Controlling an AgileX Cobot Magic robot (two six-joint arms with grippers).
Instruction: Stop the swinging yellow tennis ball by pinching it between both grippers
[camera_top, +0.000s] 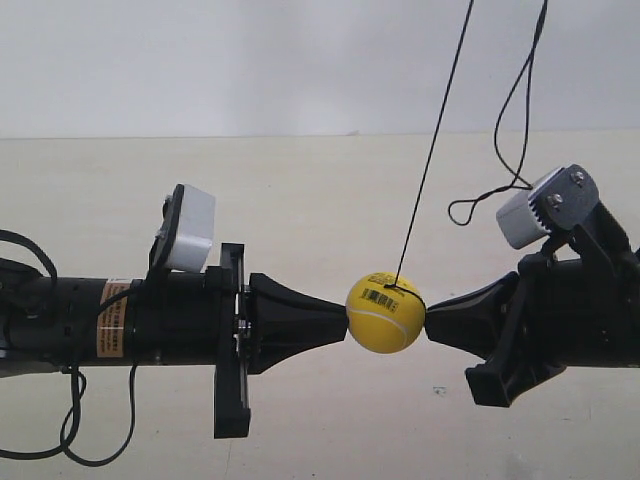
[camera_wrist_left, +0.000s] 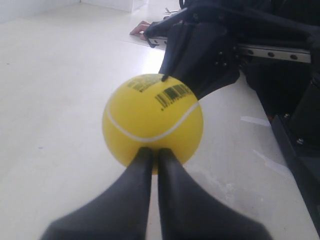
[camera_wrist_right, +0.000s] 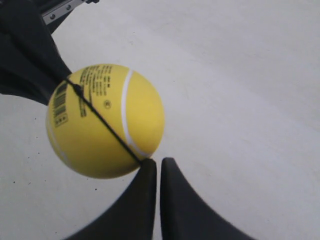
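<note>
The yellow tennis ball (camera_top: 385, 313) hangs on a thin black string (camera_top: 430, 150) well above the pale table. It is held between two black pointed grippers. The gripper of the arm at the exterior view's left (camera_top: 342, 325) touches one side of the ball. The gripper of the arm at the exterior view's right (camera_top: 430, 322) touches the other side. In the left wrist view, my left gripper (camera_wrist_left: 155, 150) is shut, its tips pressed centrally on the ball (camera_wrist_left: 152, 117). In the right wrist view, my right gripper (camera_wrist_right: 159, 161) is shut, one fingertip touching the ball (camera_wrist_right: 105, 120) near its edge.
A loose black cable loop (camera_top: 500, 190) hangs beside the white-grey camera (camera_top: 540, 205) of the arm at the exterior view's right. The other arm's camera (camera_top: 188, 230) sits above its wrist. A metal rail (camera_wrist_left: 272, 52) runs behind the opposite gripper.
</note>
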